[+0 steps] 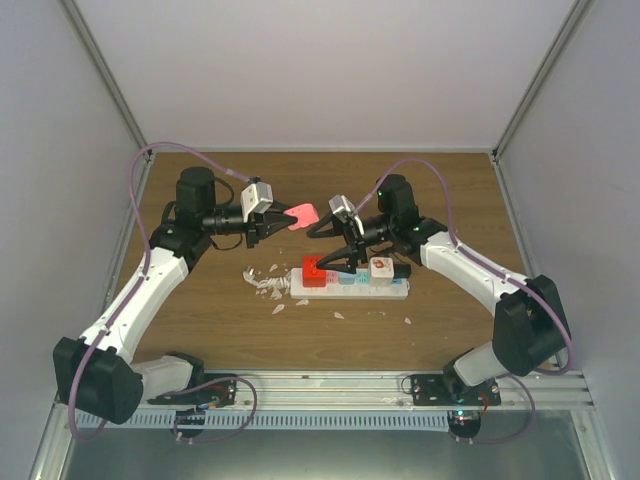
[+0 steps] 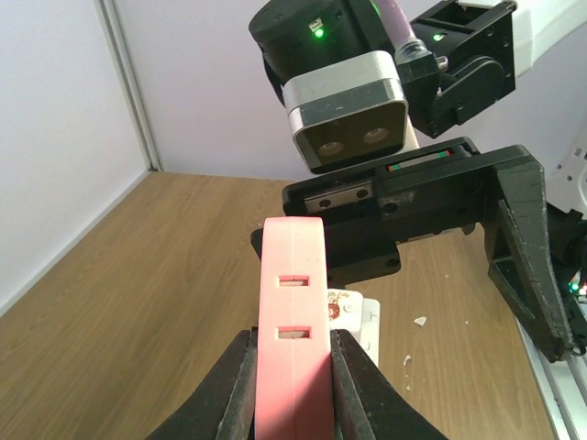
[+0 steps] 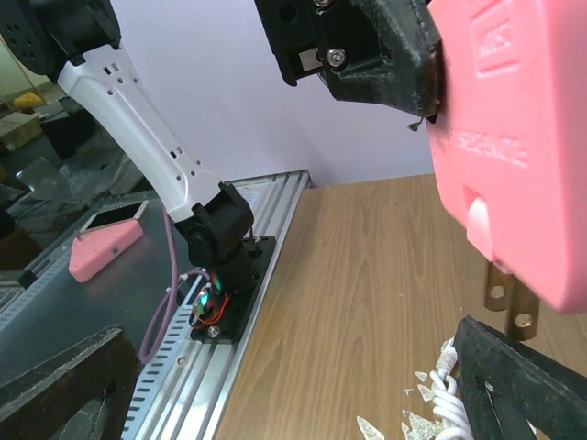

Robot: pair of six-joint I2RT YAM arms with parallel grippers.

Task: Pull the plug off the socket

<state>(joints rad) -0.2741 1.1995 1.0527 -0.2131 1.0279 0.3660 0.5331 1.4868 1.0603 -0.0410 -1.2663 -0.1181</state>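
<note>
My left gripper (image 1: 285, 222) is shut on a pink plug (image 1: 303, 215) and holds it in the air, clear of the socket. In the left wrist view the plug (image 2: 292, 339) stands clamped between both fingers (image 2: 353, 385). In the right wrist view the plug (image 3: 514, 137) shows its two bare brass prongs. The socket (image 1: 350, 287), a long white power strip, lies on the wooden table with a red plug (image 1: 314, 270) and a white plug (image 1: 381, 266) in it. My right gripper (image 1: 335, 262) is open and empty, high over the strip's left end (image 3: 293, 394).
White scraps (image 1: 268, 283) and the coiled white cord (image 3: 451, 403) lie left of the strip. Small white chips (image 1: 338, 316) lie in front of it. Grey walls close in the table on three sides. A metal rail (image 1: 320, 385) with the arm bases runs along the near edge.
</note>
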